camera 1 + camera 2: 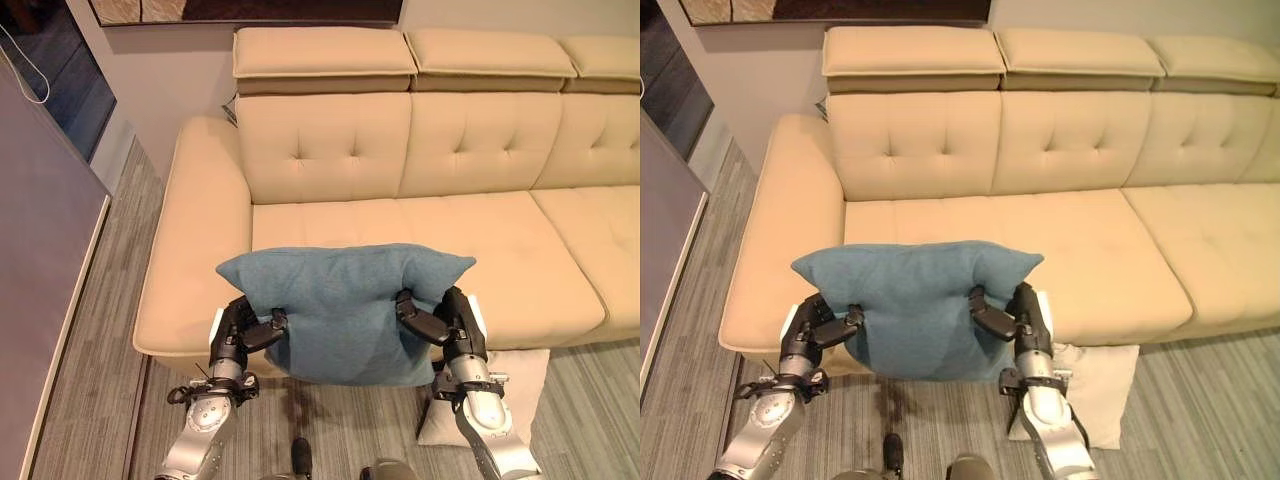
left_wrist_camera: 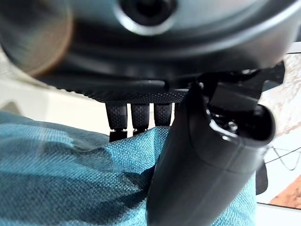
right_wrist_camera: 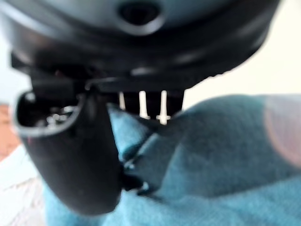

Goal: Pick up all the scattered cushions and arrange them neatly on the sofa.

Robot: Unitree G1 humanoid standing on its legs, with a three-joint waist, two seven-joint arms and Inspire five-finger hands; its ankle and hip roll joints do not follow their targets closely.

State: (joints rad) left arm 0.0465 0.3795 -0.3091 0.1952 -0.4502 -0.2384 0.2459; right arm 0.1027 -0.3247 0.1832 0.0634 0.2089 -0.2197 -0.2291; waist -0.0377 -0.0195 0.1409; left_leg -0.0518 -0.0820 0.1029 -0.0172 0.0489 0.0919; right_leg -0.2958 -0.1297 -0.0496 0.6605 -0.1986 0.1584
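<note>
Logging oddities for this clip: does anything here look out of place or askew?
Yes. A white cushion lies on the floor against the front of the sofa, beside the right hand, not on the seat. The blue cushion is held in front of the seat by that hand and the left hand, its sides puckered.

Setting: home living room. Evidence: long cream tufted sofa (image 1: 420, 200) with separate raised headrests, backed against a plain pale wall. Framed picture (image 1: 245, 10) on the wall above the sofa. Grey wood-grain plank floor (image 1: 90, 380) in front of and left of the sofa. White cushion (image 1: 500, 395) on the floor against the sofa's front.
</note>
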